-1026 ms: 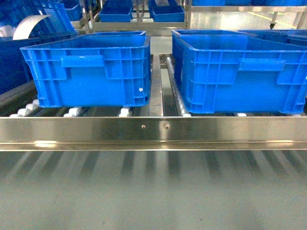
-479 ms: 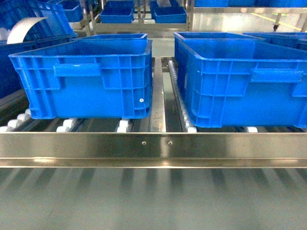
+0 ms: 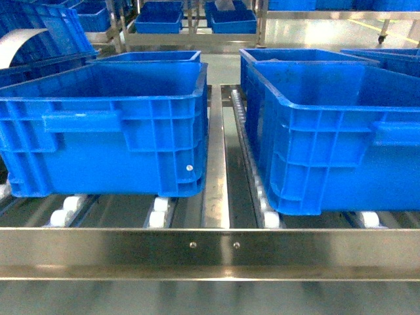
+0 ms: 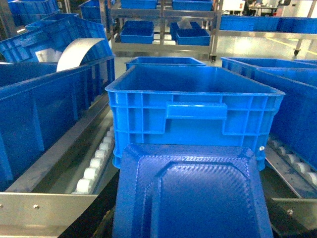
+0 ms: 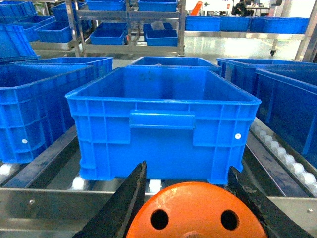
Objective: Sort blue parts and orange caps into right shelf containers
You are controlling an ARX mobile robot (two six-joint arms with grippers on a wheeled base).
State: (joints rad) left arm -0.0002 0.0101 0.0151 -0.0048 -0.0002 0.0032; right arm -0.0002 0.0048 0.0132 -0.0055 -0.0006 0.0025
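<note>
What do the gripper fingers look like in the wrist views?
Right wrist view: the right gripper has two black, flat, blade-like fingers that taper upward to narrow tips, matte, with no markings or cables showing. Left wrist view: the left gripper's fingers are hidden; only dark edges show beside a large blue moulded plastic part.

Two bins (image 3: 105, 125) (image 3: 335, 131) side by side — on rollers (image 3: 159, 213).

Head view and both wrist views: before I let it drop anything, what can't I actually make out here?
- Bin floors: the left bin and right bin hide their bottoms behind their near walls in every view.
- Left gripper: left wrist view, a blue part fills the bottom edge and covers the fingers.
- Right gripper: right wrist view, the orange cap sits between the fingers; its lower half is cut off.
- Head view: neither arm shows.
</note>
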